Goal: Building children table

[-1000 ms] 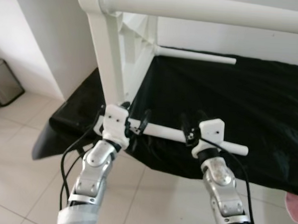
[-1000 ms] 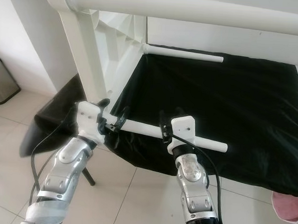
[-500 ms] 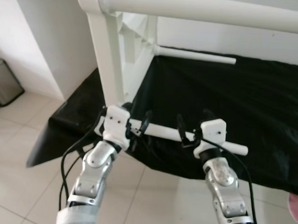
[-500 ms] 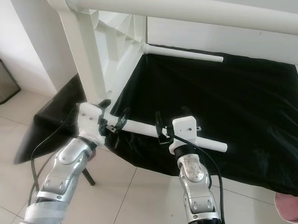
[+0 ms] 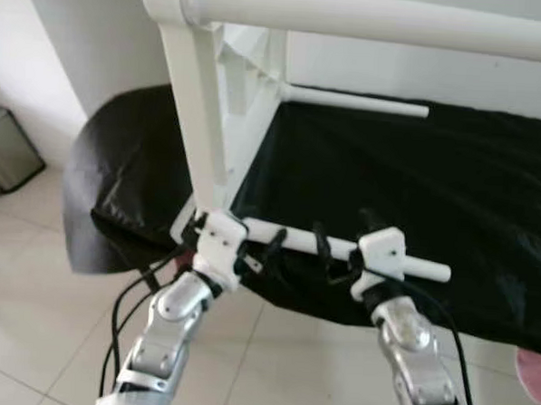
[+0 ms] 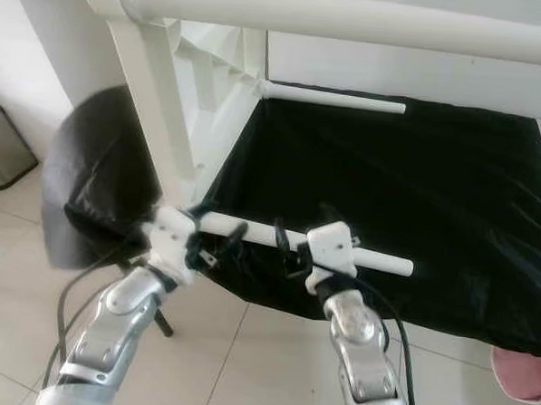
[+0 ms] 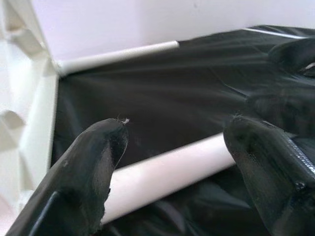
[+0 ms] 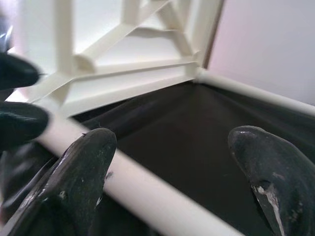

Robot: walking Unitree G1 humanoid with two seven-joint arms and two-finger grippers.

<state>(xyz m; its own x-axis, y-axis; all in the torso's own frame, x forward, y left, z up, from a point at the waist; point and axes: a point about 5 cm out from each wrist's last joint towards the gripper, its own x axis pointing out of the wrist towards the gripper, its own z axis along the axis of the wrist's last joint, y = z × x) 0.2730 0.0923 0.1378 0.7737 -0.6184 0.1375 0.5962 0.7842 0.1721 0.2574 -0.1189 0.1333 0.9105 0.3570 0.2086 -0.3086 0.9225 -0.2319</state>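
Both end effectors are drawing back from the white table leg: your left end effector (image 5: pixel 259 253) is coming away from the frame corner and your right end effector (image 5: pixel 336 258) is backing off too, so you are moving away from the fitted leg. Fingers on each are spread wide and in front of the white table leg (image 7: pixel 167 172) without clamping it. That leg is running between both end effectors, plugged into the upturned white table frame (image 5: pixel 202 117), a smooth round tube above the black sheet (image 5: pixel 452 194).
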